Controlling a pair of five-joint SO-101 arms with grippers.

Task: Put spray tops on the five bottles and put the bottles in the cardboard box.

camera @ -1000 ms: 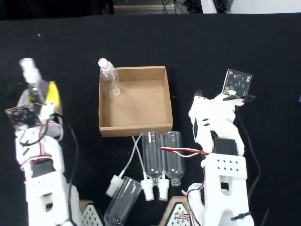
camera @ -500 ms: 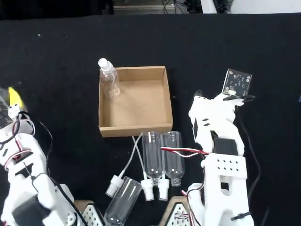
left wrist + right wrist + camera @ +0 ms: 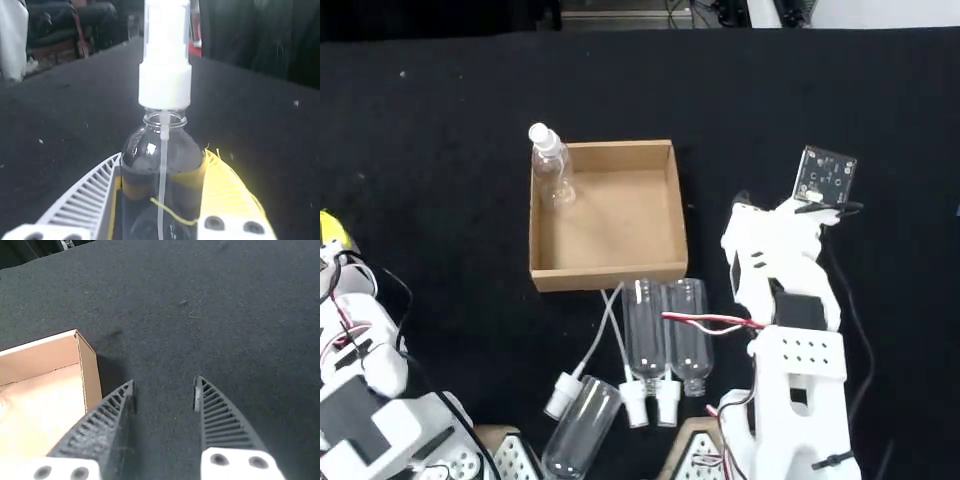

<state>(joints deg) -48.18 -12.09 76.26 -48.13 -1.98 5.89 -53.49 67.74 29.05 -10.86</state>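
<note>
Left pincer point(image 3: 162, 167), clamped on a bottle point(image 3: 150, 150) wearing its spray top point(image 3: 165, 80), has swung to the left edge of the table point(image 3: 440, 110), away from the cardboard box point(image 3: 607, 273), so boxing looks delayed. Right pincer point(image 3: 164, 390) hangs beside the box with its jaws apart.

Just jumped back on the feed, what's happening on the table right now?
The left gripper is shut on a bottle, a spray top sitting on its neck with the tube inside. The right gripper is open over the table beside the cardboard box. One capped bottle stands at the box's far corner. Three open bottles lie in front of the box with three loose spray tops beside them.
</note>
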